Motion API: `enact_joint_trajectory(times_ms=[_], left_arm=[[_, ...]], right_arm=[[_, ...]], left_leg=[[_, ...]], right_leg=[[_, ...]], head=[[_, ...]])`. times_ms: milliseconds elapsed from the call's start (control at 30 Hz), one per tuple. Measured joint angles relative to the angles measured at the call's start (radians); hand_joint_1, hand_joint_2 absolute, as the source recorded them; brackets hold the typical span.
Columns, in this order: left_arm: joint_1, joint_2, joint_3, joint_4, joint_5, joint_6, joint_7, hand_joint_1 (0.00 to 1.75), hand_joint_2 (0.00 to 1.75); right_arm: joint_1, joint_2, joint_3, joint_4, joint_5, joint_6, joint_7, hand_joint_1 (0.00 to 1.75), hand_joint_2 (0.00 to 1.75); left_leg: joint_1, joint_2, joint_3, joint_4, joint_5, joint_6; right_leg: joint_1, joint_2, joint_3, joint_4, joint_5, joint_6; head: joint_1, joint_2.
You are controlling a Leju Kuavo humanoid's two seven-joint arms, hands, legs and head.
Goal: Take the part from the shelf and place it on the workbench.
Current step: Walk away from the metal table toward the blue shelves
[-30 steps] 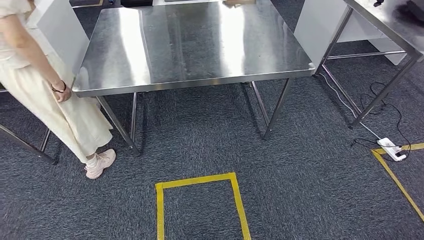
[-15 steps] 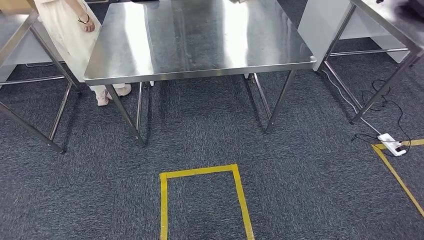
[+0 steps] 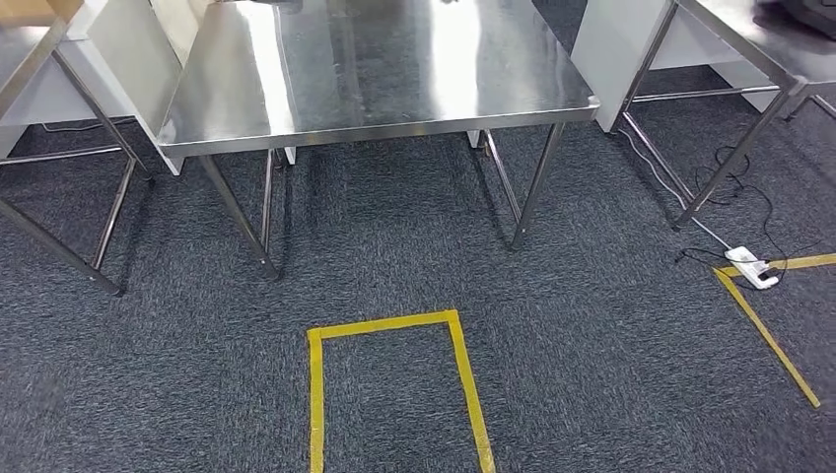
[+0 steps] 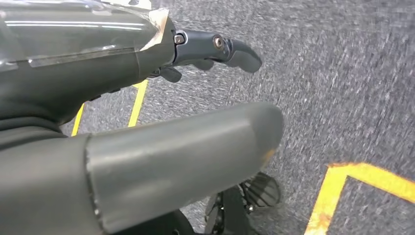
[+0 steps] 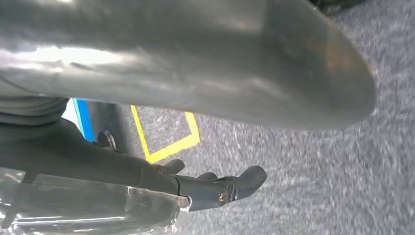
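Observation:
A bare steel workbench (image 3: 375, 69) stands ahead of me in the head view, on thin legs over dark carpet. My left hand (image 4: 147, 122) hangs above the carpet, its thick thumb and dark fingers (image 4: 220, 49) apart with nothing between them. My right hand (image 5: 195, 73) hangs the same way, its dark fingers (image 5: 225, 188) stretched out away from the thumb and holding nothing.
A yellow tape rectangle (image 3: 384, 323) marks the carpet just before me. Another steel table (image 3: 759, 49) stands at the right, with cables and a white power strip (image 3: 747, 267) by a yellow tape line (image 3: 764, 330). A steel frame (image 3: 59, 59) stands at the left.
The whole view has shifted, so the camera has moved. A person in cream clothing who stood at the workbench's left side walked off behind it and is almost gone from the picture.

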Motion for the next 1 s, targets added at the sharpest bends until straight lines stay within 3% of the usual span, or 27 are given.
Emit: enact_joint_trajectory(times_ms=[100,167,233,267,300,333,400,467,533,600,667,733,767,800,833,933,1000], left_arm=[[-0.001,-0.002,0.0,0.0,0.001,-0.002,-0.003,0.0,0.0],[0.0,-0.003,0.0,0.0,0.001,-0.01,-0.006,0.0,0.0],[0.001,-0.002,0.0,0.0,0.001,-0.018,-0.007,0.0,0.0],[0.001,-0.001,0.0,0.0,0.001,-0.019,-0.007,0.0,0.0],[0.001,0.0,0.0,0.0,0.001,-0.02,-0.007,0.0,0.0],[0.001,0.001,0.0,0.0,0.001,-0.021,-0.007,0.0,0.0],[0.001,0.001,0.0,0.0,0.001,-0.021,-0.007,0.0,0.0],[0.001,0.002,0.0,0.0,0.0,-0.02,-0.007,0.0,0.0],[0.0,0.003,0.0,0.0,0.0,-0.019,-0.006,0.0,0.0],[0.002,0.003,0.0,0.0,-0.001,-0.016,-0.003,0.0,0.0],[0.003,0.003,0.0,0.0,-0.001,-0.014,0.002,0.0,0.0],[0.004,0.003,0.0,0.0,-0.001,-0.013,0.006,0.0,0.0],[0.005,0.003,0.0,0.0,-0.001,-0.012,0.007,0.0,0.0],[0.006,0.004,0.0,0.0,-0.001,-0.012,0.009,0.0,0.0],[0.006,0.004,0.0,0.0,-0.001,-0.012,0.01,0.0,0.0],[0.006,0.004,0.0,0.0,-0.001,-0.012,0.011,0.0,0.0],[0.005,0.004,0.0,0.0,-0.002,-0.012,0.012,0.0,0.0]], right_arm=[[0.0,-0.002,0.0,0.0,-0.001,0.003,-0.001,0.0,0.0],[0.0,-0.005,0.0,0.0,-0.001,0.005,-0.004,0.0,0.0],[0.001,-0.005,0.0,0.0,-0.001,0.007,-0.006,0.0,0.0],[0.002,-0.006,0.0,0.0,-0.002,0.007,-0.007,0.0,0.0],[0.002,-0.006,0.0,0.0,-0.002,0.007,-0.007,0.0,0.0],[0.002,-0.006,0.0,0.0,-0.002,0.007,-0.007,0.0,0.0],[0.001,-0.008,0.0,0.0,-0.002,0.008,-0.008,0.0,0.0],[-0.001,-0.008,0.0,0.0,-0.002,0.009,-0.009,0.0,0.0],[-0.001,-0.008,0.0,0.0,-0.002,0.01,-0.01,0.0,0.0],[0.0,-0.008,0.0,0.0,-0.003,0.01,-0.009,0.0,0.0],[0.001,-0.009,0.0,0.0,-0.003,0.01,-0.008,0.0,0.0],[0.003,-0.009,0.0,0.0,-0.003,0.01,-0.005,0.0,0.0],[0.004,-0.009,0.0,0.0,-0.003,0.01,-0.004,0.0,0.0],[0.005,-0.009,0.0,0.0,-0.003,0.01,-0.003,0.0,0.0],[0.005,-0.009,0.0,0.0,-0.003,0.01,-0.001,0.0,0.0],[0.006,-0.009,0.0,0.0,-0.003,0.01,0.0,0.0,0.0],[0.005,-0.009,0.0,0.0,-0.003,0.01,0.0,0.0,0.0]], left_leg=[[0.005,0.005,-0.007,-0.031,0.011,0.014],[0.008,0.009,-0.023,-0.039,0.028,0.028],[0.004,0.012,-0.044,-0.038,0.043,0.034],[0.003,0.014,-0.053,-0.037,0.05,0.034],[0.002,0.015,-0.061,-0.037,0.057,0.032],[0.002,0.016,-0.068,-0.036,0.063,0.03],[0.002,0.017,-0.08,-0.028,0.071,0.023],[-0.001,0.016,-0.087,-0.019,0.075,0.013],[-0.003,0.016,-0.091,-0.016,0.078,0.002],[0.001,0.015,-0.1,-0.005,0.073,-0.009],[0.005,0.011,-0.131,0.063,0.015,-0.019],[0.007,0.009,-0.184,0.198,-0.071,-0.027],[0.007,0.008,-0.203,0.254,-0.096,-0.029],[0.007,0.008,-0.206,0.277,-0.102,-0.029],[0.007,0.008,-0.186,0.256,-0.087,-0.027],[0.006,0.005,-0.062,0.052,-0.011,-0.016],[0.0,0.004,-0.034,-0.006,0.006,-0.005]], right_leg=[[0.009,-0.002,-0.031,0.023,0.0,0.014],[0.007,-0.002,-0.075,0.11,-0.053,0.011],[0.0,-0.001,-0.128,0.252,-0.122,0.009],[-0.003,-0.001,-0.14,0.301,-0.143,0.014],[-0.005,-0.001,-0.131,0.31,-0.147,0.021],[-0.008,-0.001,-0.098,0.274,-0.137,0.031],[-0.014,-0.002,0.008,0.111,-0.1,0.044],[-0.014,-0.001,0.069,0.003,-0.077,0.039],[-0.01,0.0,0.067,-0.005,-0.069,0.023],[-0.018,-0.001,0.06,-0.004,-0.059,0.006],[-0.025,-0.003,0.05,-0.005,-0.044,-0.011],[-0.022,-0.004,0.033,-0.002,-0.032,-0.017],[-0.02,-0.004,0.023,0.001,-0.027,-0.017],[-0.019,-0.004,0.014,0.005,-0.023,-0.016],[-0.019,-0.004,0.006,0.01,-0.021,-0.015],[-0.016,-0.002,-0.009,0.023,-0.014,-0.006],[-0.012,-0.002,-0.013,0.025,-0.007,0.006]], head=[[0.006,0.0],[0.017,0.0],[0.026,0.0],[0.027,0.0],[0.028,0.0],[0.029,0.0],[0.031,0.0],[0.032,0.0],[0.03,0.0],[0.026,0.0],[0.018,0.0],[0.01,0.0],[0.008,0.0],[0.008,0.0],[0.007,0.0],[0.004,0.0],[0.005,0.0]])
